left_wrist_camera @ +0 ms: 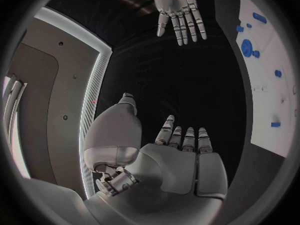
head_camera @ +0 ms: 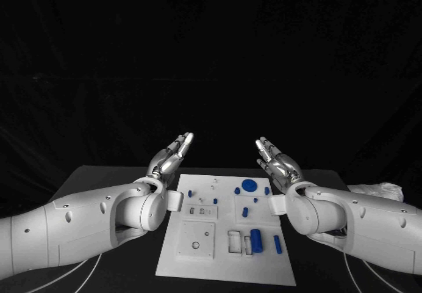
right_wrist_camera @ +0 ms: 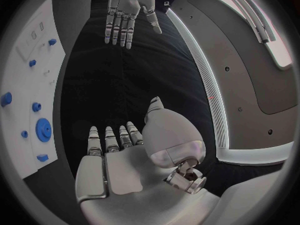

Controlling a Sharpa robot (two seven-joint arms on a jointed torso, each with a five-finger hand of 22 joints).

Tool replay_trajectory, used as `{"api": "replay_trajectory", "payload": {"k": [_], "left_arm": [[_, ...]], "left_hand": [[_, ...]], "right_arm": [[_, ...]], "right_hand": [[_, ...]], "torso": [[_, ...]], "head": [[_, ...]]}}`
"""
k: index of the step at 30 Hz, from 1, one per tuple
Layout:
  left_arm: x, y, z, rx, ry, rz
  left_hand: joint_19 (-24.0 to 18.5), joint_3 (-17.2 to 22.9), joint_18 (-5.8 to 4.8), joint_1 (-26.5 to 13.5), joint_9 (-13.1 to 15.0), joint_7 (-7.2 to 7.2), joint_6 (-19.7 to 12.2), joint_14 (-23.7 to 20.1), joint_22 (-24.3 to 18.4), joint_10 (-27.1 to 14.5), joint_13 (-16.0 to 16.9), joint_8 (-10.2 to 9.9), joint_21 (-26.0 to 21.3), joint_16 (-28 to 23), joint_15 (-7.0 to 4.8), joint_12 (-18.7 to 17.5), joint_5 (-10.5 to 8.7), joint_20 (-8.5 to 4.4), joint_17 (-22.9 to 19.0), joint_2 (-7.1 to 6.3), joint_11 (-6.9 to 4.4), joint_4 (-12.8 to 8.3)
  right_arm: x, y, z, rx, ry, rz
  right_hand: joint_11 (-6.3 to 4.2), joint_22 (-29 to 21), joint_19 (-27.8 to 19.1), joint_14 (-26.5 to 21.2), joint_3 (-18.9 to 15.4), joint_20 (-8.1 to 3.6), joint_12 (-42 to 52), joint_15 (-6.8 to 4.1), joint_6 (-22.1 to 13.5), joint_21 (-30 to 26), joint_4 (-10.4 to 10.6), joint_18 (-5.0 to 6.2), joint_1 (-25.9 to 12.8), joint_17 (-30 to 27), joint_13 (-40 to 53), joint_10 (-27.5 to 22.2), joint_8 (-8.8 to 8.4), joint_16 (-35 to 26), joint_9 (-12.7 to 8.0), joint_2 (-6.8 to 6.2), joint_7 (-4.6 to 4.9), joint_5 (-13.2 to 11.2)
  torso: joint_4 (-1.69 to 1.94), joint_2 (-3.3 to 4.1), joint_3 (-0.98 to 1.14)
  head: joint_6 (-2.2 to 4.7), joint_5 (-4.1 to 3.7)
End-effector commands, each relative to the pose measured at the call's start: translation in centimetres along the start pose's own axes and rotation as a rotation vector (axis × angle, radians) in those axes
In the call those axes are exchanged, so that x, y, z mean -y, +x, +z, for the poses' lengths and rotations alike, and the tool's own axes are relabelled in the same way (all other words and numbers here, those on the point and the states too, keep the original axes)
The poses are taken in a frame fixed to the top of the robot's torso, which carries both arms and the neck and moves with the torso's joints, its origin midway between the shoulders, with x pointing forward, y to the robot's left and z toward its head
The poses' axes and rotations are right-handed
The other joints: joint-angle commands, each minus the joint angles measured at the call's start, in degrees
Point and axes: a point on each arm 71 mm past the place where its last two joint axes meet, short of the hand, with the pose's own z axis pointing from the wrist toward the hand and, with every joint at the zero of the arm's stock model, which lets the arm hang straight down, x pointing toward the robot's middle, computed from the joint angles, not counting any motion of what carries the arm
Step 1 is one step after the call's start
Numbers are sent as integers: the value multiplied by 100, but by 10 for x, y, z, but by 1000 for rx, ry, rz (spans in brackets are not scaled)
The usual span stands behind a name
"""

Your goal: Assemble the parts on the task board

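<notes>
The white task board (head_camera: 222, 268) lies in the middle of the black table, with several small blue parts on it. A round blue disc (head_camera: 250, 184) sits near its far edge and a blue cylinder (head_camera: 256, 240) stands near the front right. My left hand (head_camera: 171, 157) is raised above the board's far left corner, fingers straight and apart, holding nothing. My right hand (head_camera: 276, 162) is raised opposite it at the far right, also flat and empty. Each wrist view shows its own palm (left_wrist_camera: 178, 162) (right_wrist_camera: 119, 160), the other hand (left_wrist_camera: 180, 10) (right_wrist_camera: 128, 10) and the board's edge (left_wrist_camera: 275, 105) (right_wrist_camera: 28, 130).
A crumpled white cloth (head_camera: 378, 190) lies on the table's right side behind my right arm. Recessed slots and a plate with a ring (head_camera: 196, 240) take up the board's front half. Black table surface (head_camera: 105, 177) runs along both sides of the board.
</notes>
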Motion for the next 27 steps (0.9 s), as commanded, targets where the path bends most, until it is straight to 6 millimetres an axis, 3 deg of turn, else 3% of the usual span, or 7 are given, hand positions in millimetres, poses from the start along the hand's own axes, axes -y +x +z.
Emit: {"api": "replay_trajectory", "payload": {"k": [1, 5, 11, 12, 16, 22, 27], "left_arm": [[8, 11, 3, -151, 45, -154], [12, 13, 5, -196, 55, -184], [14, 14, 6, -214, 58, -196], [20, 4, -4, -346, 36, -145], [28, 2, -5, -363, 34, -142], [44, -2, -12, -368, 40, -132], [56, -9, -22, -350, 75, -68]], "left_hand": [[0, -5, 54, 49, -20, -104, -167, -4, -155, -3, -8, -12, -21, -20, -295, -19, 40, 91, -9, -14, -100, 23], [0, -27, 60, 60, -42, -275, -416, -4, -155, -3, -8, -33, -21, -20, -217, -19, 41, 102, -9, -83, -247, 26], [0, 73, 66, 198, -45, -253, -505, -4, -155, -3, -8, -35, -21, -20, -92, -19, 38, 132, -9, 95, -166, 15], [0, 101, 66, 256, -43, -233, -501, -4, -155, -3, -8, -33, -21, -20, -54, -19, 39, 155, -9, 147, -134, 11], [0, 175, 59, 629, -39, -116, -451, -4, -155, -3, -8, -28, -21, -20, 188, -19, 56, 387, -9, 428, 37, -1], [0, 44, 70, 1018, -32, 12, -334, -4, -155, -3, -8, -19, -21, -20, 329, -19, 239, 608, -9, 694, 214, -10], [15, -162, 83, 1255, -32, 4, -315, -4, -142, -2, -8, -19, -6, -20, 473, -19, 321, 805, -9, 821, 479, -11]], "right_arm": [[-2, 9, 0, -169, 13, 149], [-3, 9, 0, -219, 20, 186], [-4, 9, 0, -247, 24, 206], [-19, -2, -12, -346, 0, 69], [-28, -8, -15, -341, -4, -3], [-62, -15, -17, -353, -43, -305], [-97, -15, -16, -422, -67, -798]], "right_hand": [[73, -6, -4, 10, -102, 117, -36, 205, 70, -32, 39, 117, 309, -6, -10, -1, 26, -17, 9, -19, -5, -69], [129, -6, -4, 10, -109, 195, -36, 353, 101, -32, 43, 129, 364, -6, -10, -1, 32, -17, 12, -68, 20, -140], [429, 116, 187, 94, -77, 434, -26, 621, 321, 151, -26, 125, 609, 76, -4, 1, 74, 69, 47, -205, 138, -157], [511, 183, 351, 208, -55, 496, 0, 679, 358, 268, -78, 131, 716, 155, 10, 10, 80, 157, 54, -238, 142, -121], [827, 705, 2257, 2030, 95, 676, 308, 889, 954, 1343, -514, 117, 1319, 938, 125, 163, 217, 1274, 169, -356, 164, 292], [1349, 1352, 4997, 4938, 505, 427, 1878, 611, 2779, 2817, -1291, 143, 2352, 1750, 572, 1461, 695, 3309, 607, -416, 545, 1346], [1361, 1964, 5901, 5977, 575, 85, 2635, 233, 3150, 3828, -1427, 144, 2405, 2349, 712, 2570, 724, 4628, 754, -537, 690, 932]], "torso": [[0, 0, -1], [0, 0, -1], [0, 0, -1], [24, 215, 25], [38, 317, 14], [73, 602, 34], [110, 790, 50]], "head": [[0, 0], [0, 0], [0, 0], [-458, -32], [-545, -98], [-621, -115], [-659, -145]]}}
